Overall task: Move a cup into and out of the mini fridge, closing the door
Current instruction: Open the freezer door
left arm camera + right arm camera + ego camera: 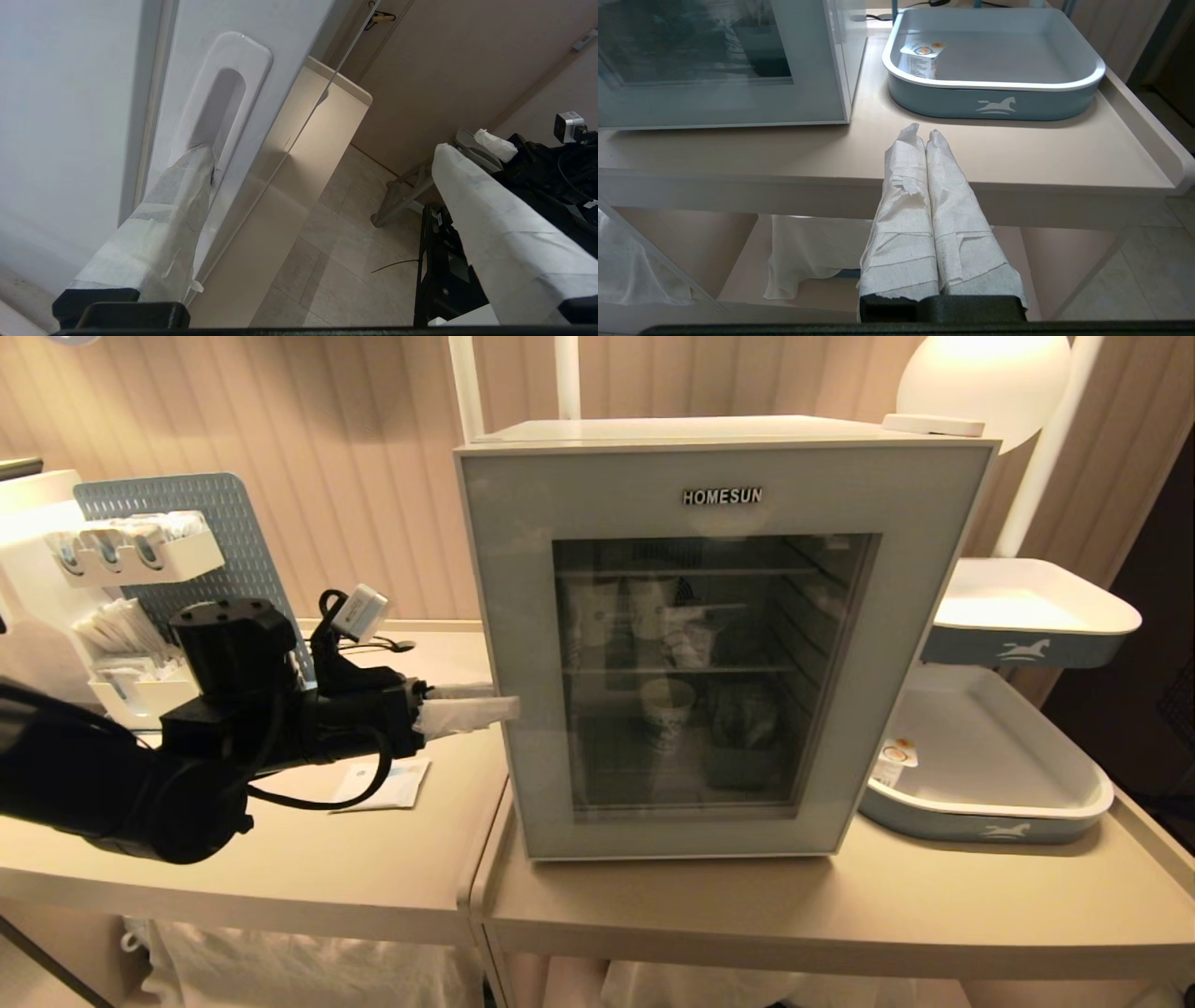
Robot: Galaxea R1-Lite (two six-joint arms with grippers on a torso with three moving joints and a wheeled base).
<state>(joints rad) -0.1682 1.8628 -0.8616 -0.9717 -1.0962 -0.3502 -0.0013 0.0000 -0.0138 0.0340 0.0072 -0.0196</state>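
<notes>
I am holding my left gripper (485, 705) at the left side of the mini fridge (719, 644), fingers spread wide, one fingertip (201, 158) touching the recessed handle (219, 107) of the shut door (523, 616). The cup (893, 762) is sitting in the grey tray (990, 821) right of the fridge. My right gripper (922, 135) is hanging shut, near the table's front edge.

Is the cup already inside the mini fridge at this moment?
No: the cup stands in the blue-grey tray beside the mini fridge, whose door is shut.
</notes>
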